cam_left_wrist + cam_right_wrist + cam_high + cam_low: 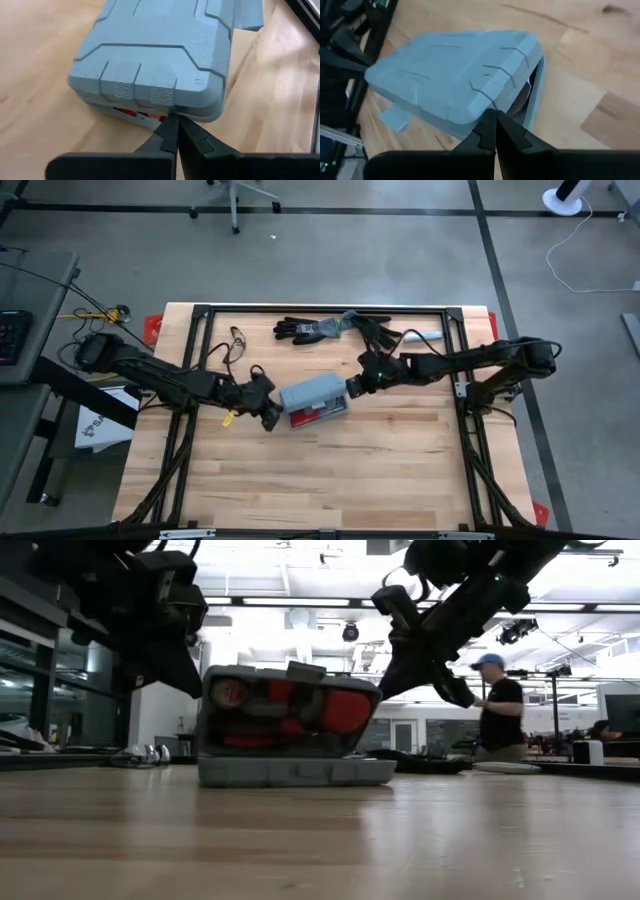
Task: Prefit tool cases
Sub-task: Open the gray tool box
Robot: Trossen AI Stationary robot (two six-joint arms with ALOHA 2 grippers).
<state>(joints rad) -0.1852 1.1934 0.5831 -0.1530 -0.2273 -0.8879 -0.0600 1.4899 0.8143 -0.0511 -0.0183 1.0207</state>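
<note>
Now raising lid open | flat grey-blue plastic tool case (316, 398) half-open between my claws | left claw (172, 134) and right claw (492, 122) pinched empty, tips at lid edges | next: lid swung fully open, likely.

Two dark arms stretched low over the table toward its middle from opposite sides, nearly mirroring each other. Left arm reaching in from the left edge, elbow bent, wrist angled down; left gripper (270, 413) with fingers (167, 135) pressed together into a single point, tip at the rim of the tool case (315, 398). Right arm extended from the right edge, forearm almost level, wrist tipped down; right gripper (352, 387) likewise closed, fingertips (490, 127) together, tip against the case's lid at the opposite end.
</note>
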